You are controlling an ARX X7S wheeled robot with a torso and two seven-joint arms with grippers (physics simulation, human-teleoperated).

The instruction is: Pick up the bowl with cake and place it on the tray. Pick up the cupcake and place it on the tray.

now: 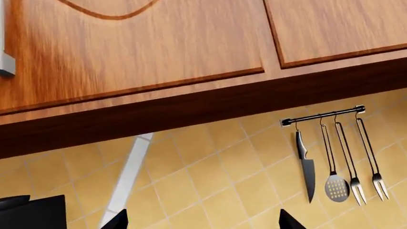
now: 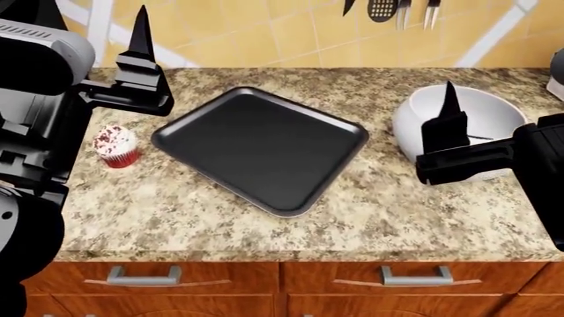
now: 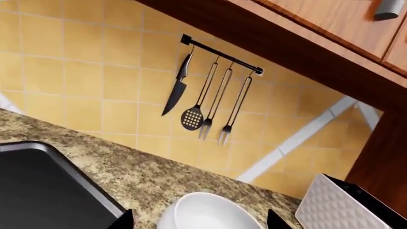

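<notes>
Left wrist view: camera looking up at cupboards (image 1: pixel 140 43), wall tiles, hanging tools (image 1: pixel 337 162). Two finger tips peeking in, wide apart, jaws open, holding nothing.

Head view: tray (image 2: pixel 261 148) sitting bare in middle of counter (image 2: pixel 370 218). Cupcake (image 2: pixel 115 146) waiting just beside tray, near left gripper (image 2: pixel 141 66). Bowl (image 2: pixel 458 125) sitting apart on other side, right gripper (image 2: pixel 448 129) hovering in front. Cake hiding, cannot tell.

Right wrist view: bowl rim showing between spread tips, jaws open, gripping nothing. Both jobs not yet done.

My tray (image 2: pixel 260 146) sits mid-frame on the counter (image 2: pixel 397 211). The cupcake (image 2: pixel 115 145) stands just left of it, the bowl (image 2: pixel 458 119) at right, and utensils (image 2: pixel 387 10) hang along the top edge.
</notes>
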